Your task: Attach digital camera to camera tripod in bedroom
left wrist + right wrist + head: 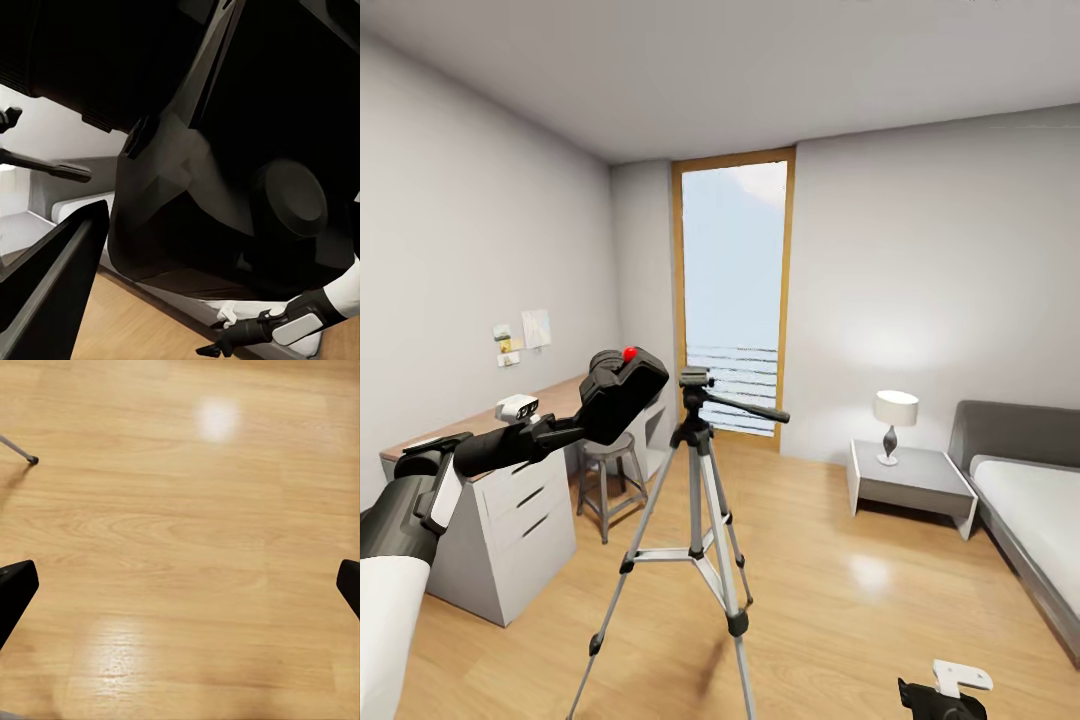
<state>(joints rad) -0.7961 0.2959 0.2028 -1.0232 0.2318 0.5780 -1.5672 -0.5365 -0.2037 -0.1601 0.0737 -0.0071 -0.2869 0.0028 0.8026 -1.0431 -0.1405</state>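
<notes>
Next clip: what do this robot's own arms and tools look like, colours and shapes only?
The left arm has a white upper shell, then dark grey-black segments with a white panel near the wrist. The left tool is matte black with flat, angular fingers. The right tool is black, with a white bracket beside it. No loose cables or markings are readable.

I'm holding the digital camera (622,392) in my left gripper (575,428), raised just left of the camera tripod (698,520) head, not touching it. The tripod is standing on the wood floor (840,600).

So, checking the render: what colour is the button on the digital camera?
Red, atop the black digital camera; clearest in the head view.
</notes>
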